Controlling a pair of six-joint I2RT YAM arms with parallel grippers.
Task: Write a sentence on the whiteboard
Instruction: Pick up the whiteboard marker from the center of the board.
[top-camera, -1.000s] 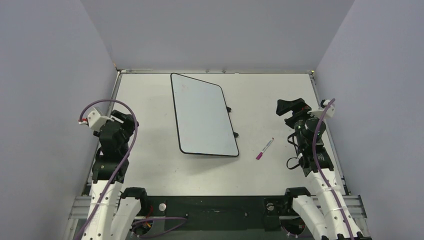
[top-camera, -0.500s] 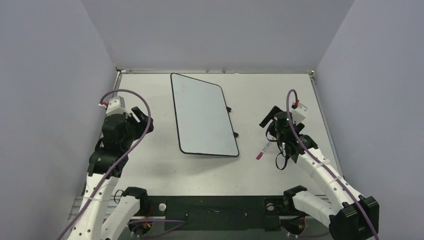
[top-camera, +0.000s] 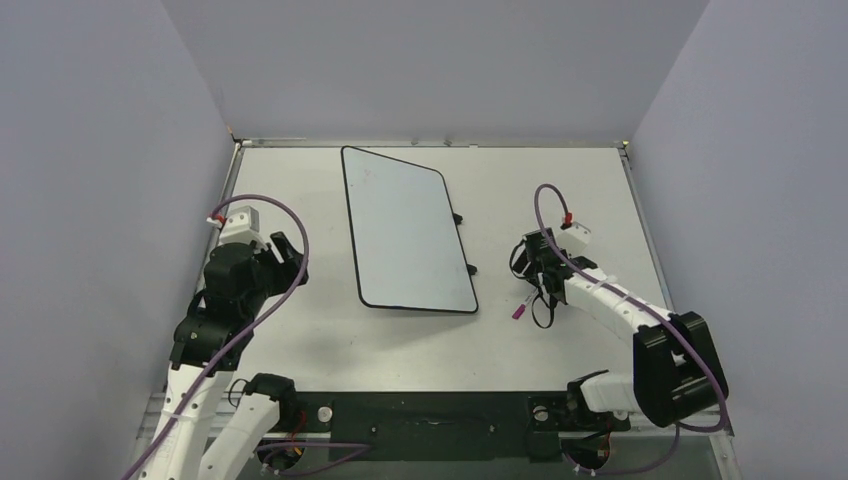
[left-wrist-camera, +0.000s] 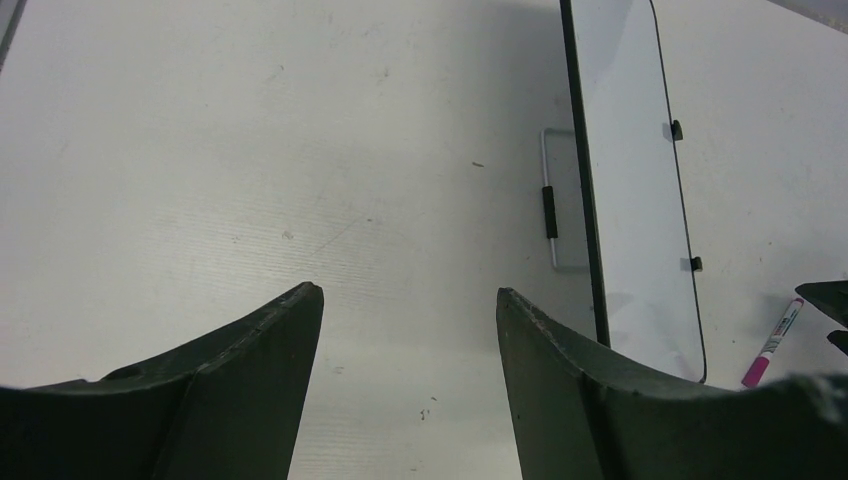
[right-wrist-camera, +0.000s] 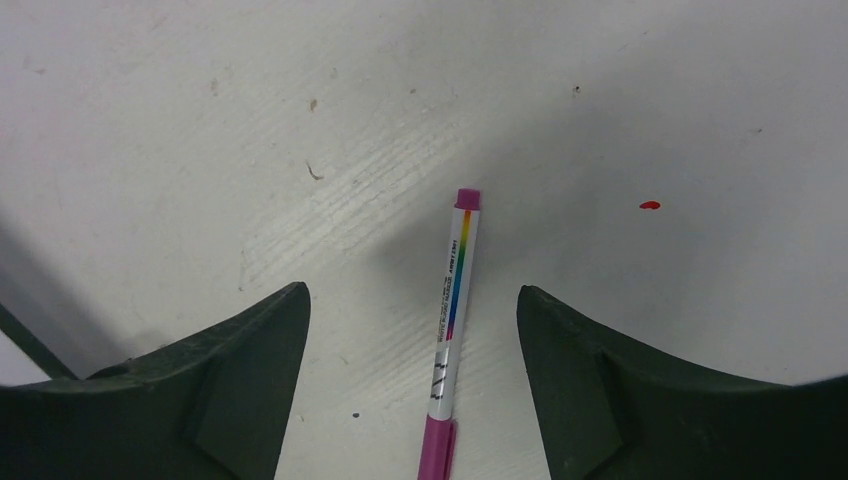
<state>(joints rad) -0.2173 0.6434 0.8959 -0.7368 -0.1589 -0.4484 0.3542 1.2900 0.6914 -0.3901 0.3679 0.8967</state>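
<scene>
Near the table's right edge, the right gripper (right-wrist-camera: 410, 300) hung wide open and empty over the white pink-capped marker pen (right-wrist-camera: 453, 290). Left gripper (left-wrist-camera: 408, 295) gaped empty too. Glossy white black-framed whiteboard (top-camera: 405, 230) lay blank by the far edge. I reckon an off-centre pinch could've rolled that pen away.

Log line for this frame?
phase: pre-grasp | right gripper: open above marker | left gripper: open, left of whiteboard | whiteboard: no writing visible
</scene>
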